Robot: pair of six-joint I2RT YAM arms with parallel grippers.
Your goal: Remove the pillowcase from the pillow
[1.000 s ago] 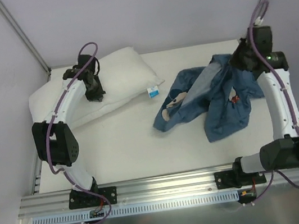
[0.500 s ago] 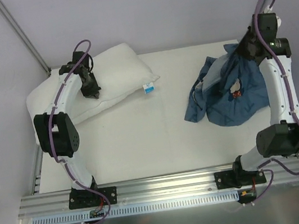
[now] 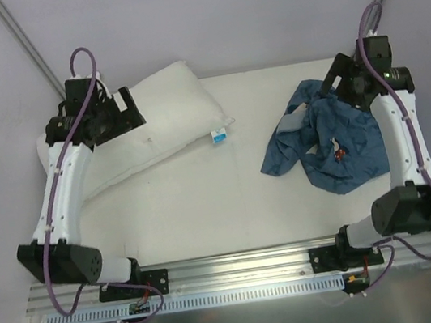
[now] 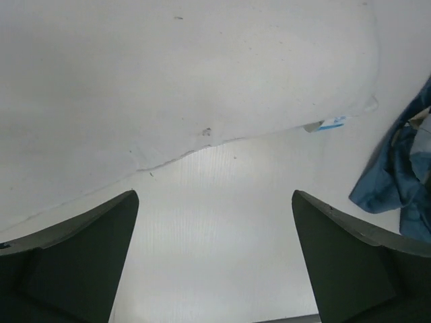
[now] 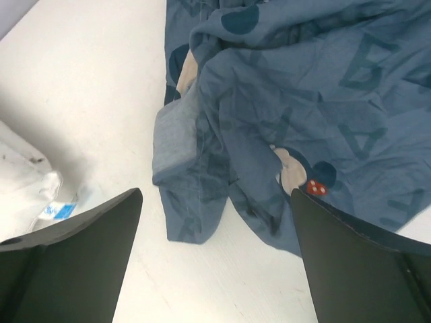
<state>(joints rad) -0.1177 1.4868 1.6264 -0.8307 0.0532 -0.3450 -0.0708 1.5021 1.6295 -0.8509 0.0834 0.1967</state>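
The white pillow lies bare at the table's back left, its small blue-and-white tag pointing right. The blue pillowcase is off it, crumpled in a heap at the right. My left gripper hovers open over the pillow's left part, with nothing between its fingers. The left wrist view shows the pillow, its tag and bare table between the fingertips. My right gripper stands open above the heap's back edge. In the right wrist view the pillowcase lies loose below the gripper.
A bare strip of the white table separates pillow and pillowcase. An aluminium rail with both arm bases runs along the near edge. Slanted frame posts rise at the back corners, and grey walls close in behind.
Both grippers have opened. The left one let go of the pillow and rose to the left. The right one released the pillowcase, which dropped into a heap on the table.
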